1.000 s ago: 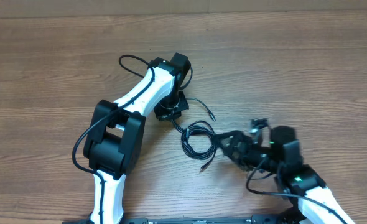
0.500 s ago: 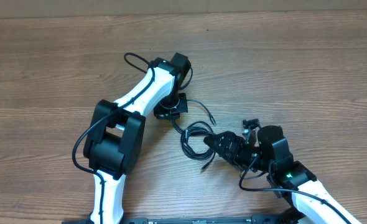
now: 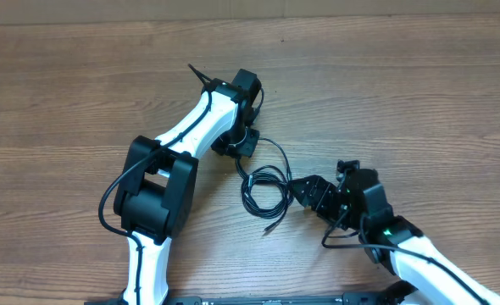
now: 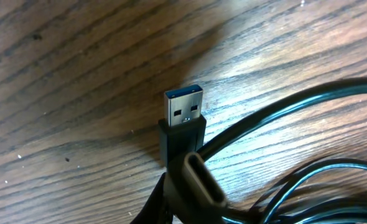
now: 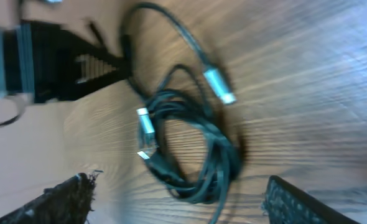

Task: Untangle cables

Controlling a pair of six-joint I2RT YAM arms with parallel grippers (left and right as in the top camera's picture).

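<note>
right gripper (image 3: 297, 191), jaws spread, is hovering beside tangled thin black cables (image 3: 263, 188) | left gripper (image 3: 236, 146) jaws: closed on a cable | advice: pinching one outer loop, pulling gently

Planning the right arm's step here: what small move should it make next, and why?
Probably ease the right gripper forward and close on the near edge of the cables: its fingers stand apart, and the tangled coil lies on the table just ahead, its cable held by the left gripper. The wrist view is blurred, so which strand is unclear.
</note>
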